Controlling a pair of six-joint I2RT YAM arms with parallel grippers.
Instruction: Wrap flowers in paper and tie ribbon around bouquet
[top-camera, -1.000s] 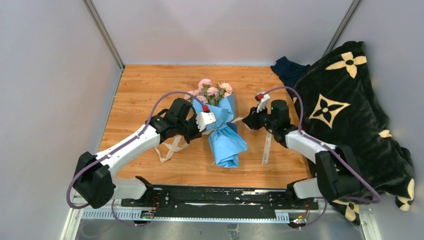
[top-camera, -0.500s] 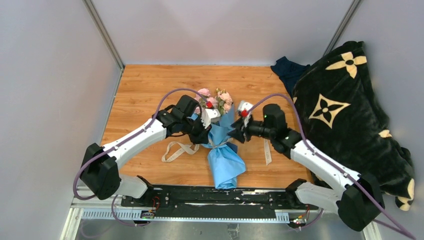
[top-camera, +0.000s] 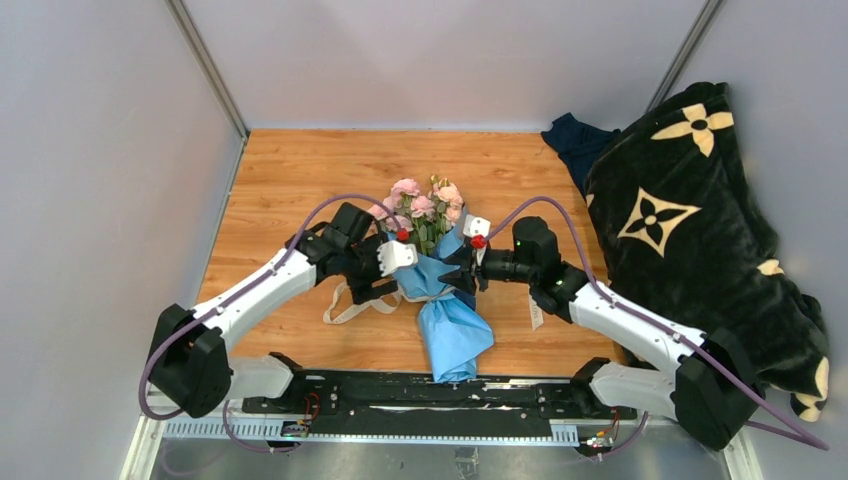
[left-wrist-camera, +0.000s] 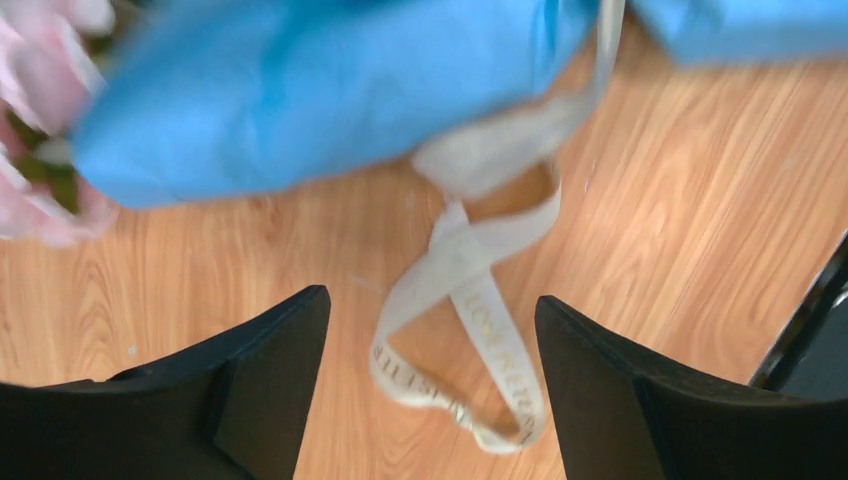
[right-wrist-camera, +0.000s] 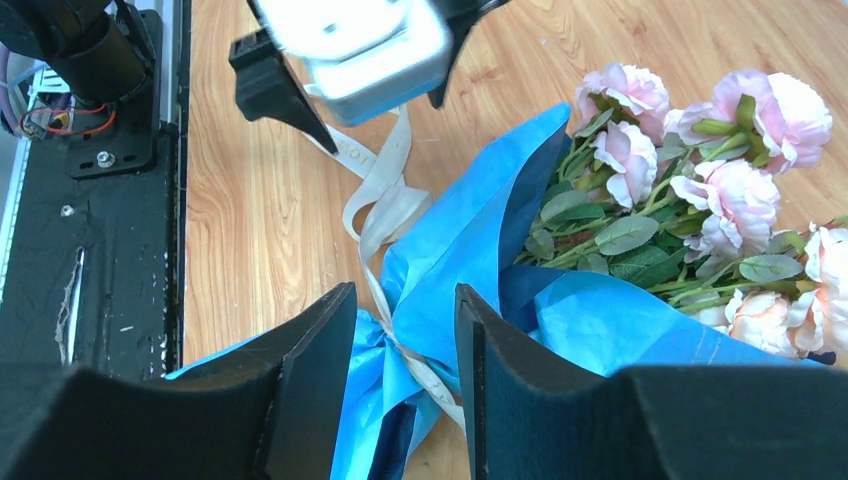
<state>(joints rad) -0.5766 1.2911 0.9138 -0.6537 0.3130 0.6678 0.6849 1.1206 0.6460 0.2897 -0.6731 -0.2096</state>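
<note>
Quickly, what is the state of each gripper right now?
Left gripper: open, holding nothing; the ribbon lies beyond it.
Right gripper: open beside the paper; whether it touches cannot be told.

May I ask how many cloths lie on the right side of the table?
2: a black blanket with beige flower marks, draped along the right side, and a navy cloth just beyond it at the far end. More may be hidden beneath the blanket.

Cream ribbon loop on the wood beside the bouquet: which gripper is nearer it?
Left. The left gripper hovers over the flat cream ribbon loop; the right gripper is across the blue paper-wrapped bouquet, at its waist.
</note>
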